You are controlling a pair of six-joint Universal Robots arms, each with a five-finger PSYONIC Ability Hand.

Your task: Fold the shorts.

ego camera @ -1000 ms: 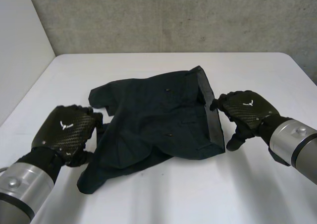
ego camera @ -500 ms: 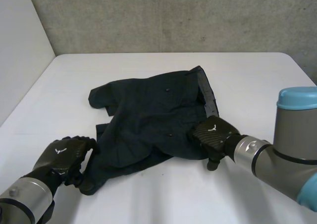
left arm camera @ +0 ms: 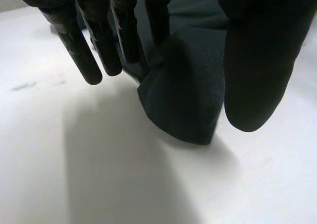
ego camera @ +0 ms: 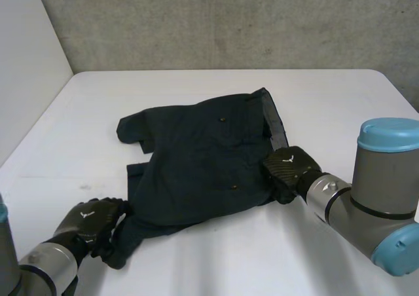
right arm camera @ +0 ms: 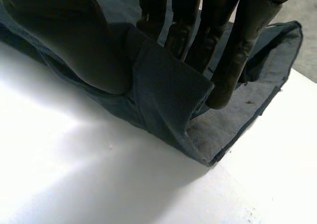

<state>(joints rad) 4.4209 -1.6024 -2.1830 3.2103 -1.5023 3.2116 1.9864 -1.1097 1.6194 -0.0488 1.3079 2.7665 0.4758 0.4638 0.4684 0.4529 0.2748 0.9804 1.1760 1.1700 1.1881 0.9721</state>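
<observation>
Dark shorts (ego camera: 196, 158) lie on the table (ego camera: 196, 263). Left robot hand (ego camera: 88, 219) pinches the leg hem, right robot hand (ego camera: 288, 167) grips the waistband.

White table (ego camera: 216, 270) before a grey concrete wall (ego camera: 229, 21)

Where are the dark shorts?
In the head view, the dark crumpled shorts lie on the white table, the left hand at a leg end, the right hand pinching the waistband corner.

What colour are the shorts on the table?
The shorts are plain dark navy, no pattern; clearest in the head view.
</observation>
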